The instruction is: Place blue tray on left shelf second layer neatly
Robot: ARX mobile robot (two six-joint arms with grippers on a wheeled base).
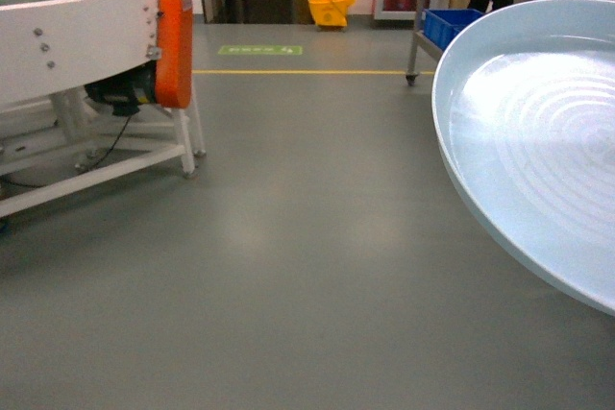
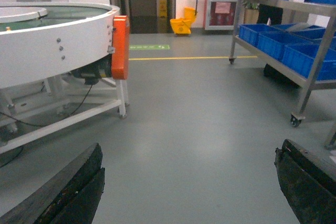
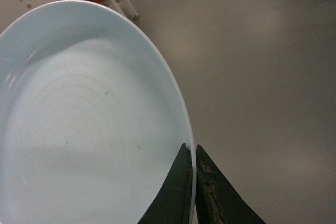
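While pinched at its rim, blue tray (image 3: 79, 119), right pincer (image 3: 191, 153) closed.

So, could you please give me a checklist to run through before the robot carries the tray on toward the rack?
1. Right gripper pinches the rim of the blue tray: ok, one finger on each side of the rim.
2. Tray level: not ok; in the head view it looks clearly tilted.
3. Tray empty: ok, nothing lies in it.
4. Left gripper free: ok, open, nothing between its fingers.
5. Floor ahead clear: ok, bare as far as the yellow line.
6. Target tier in view: not ok, only a steel rack with blue bins shows on the right.
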